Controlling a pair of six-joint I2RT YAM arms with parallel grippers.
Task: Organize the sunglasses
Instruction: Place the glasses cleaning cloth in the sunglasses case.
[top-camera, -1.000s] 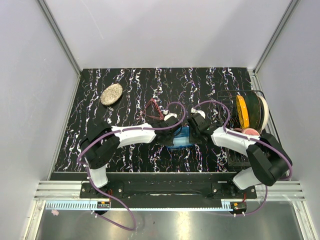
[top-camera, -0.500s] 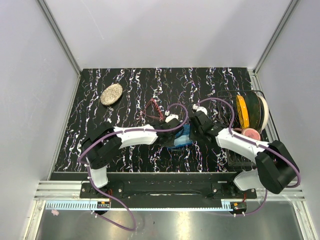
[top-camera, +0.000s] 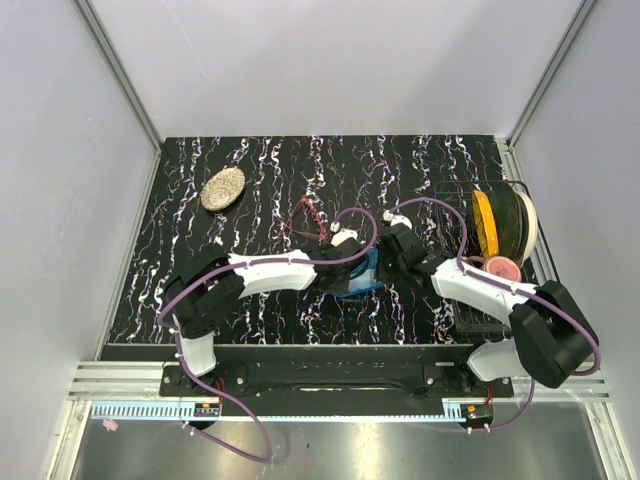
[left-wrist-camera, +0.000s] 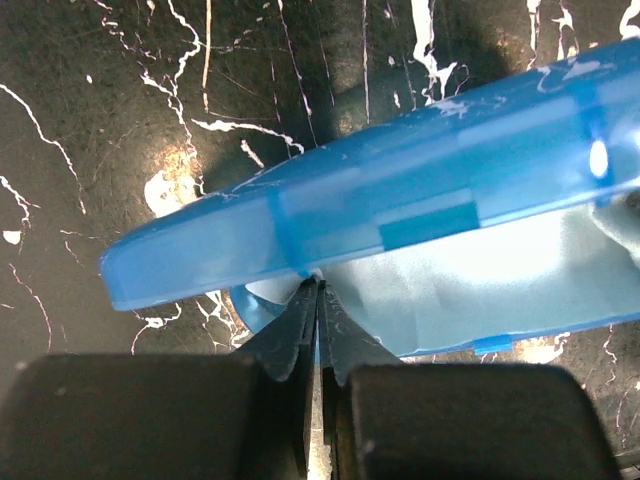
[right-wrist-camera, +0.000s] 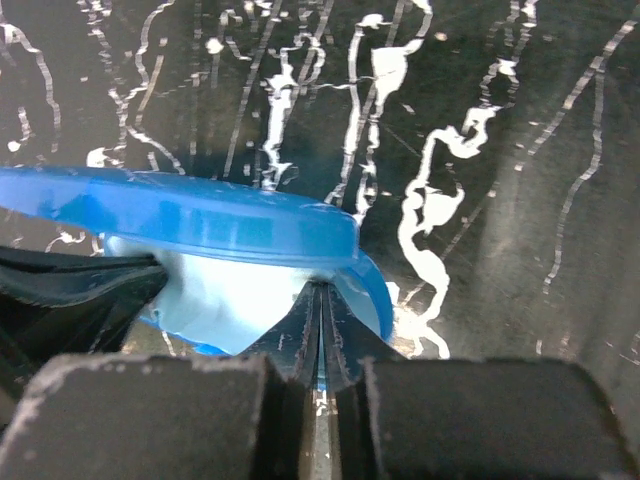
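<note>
Sunglasses (top-camera: 305, 217), the thin red-framed pair, lie on the black marbled table (top-camera: 260, 170). They are outside the case, just beyond my left forearm and apart from both my end effectors.

The blue case (top-camera: 362, 275) sits between my two arms near the middle of the table. It is ajar, with the lid lifted off the lower shell. A pale blue cloth (left-wrist-camera: 480, 280) shows in the gap.

My left end effector (left-wrist-camera: 318, 300) is clenched, fingertips pressed together. The tips sit right at the case's opening, under the lid's edge and against the cloth. I cannot tell whether a fold of cloth or the shell's rim is nipped between them.

My right end effector (right-wrist-camera: 320, 300) comes at the case from the other side. Its fingers are likewise drawn together, with only a hairline between them. The tips are at the lower shell's rim, beneath the lid. I cannot tell whether they pinch that rim.

Farther off, a beige oval object (top-camera: 222, 188) rests near the table's far left. On the right, a yellow plate (top-camera: 484, 222) stands on edge, with a pink bowl (top-camera: 498, 266) just in front of it.
</note>
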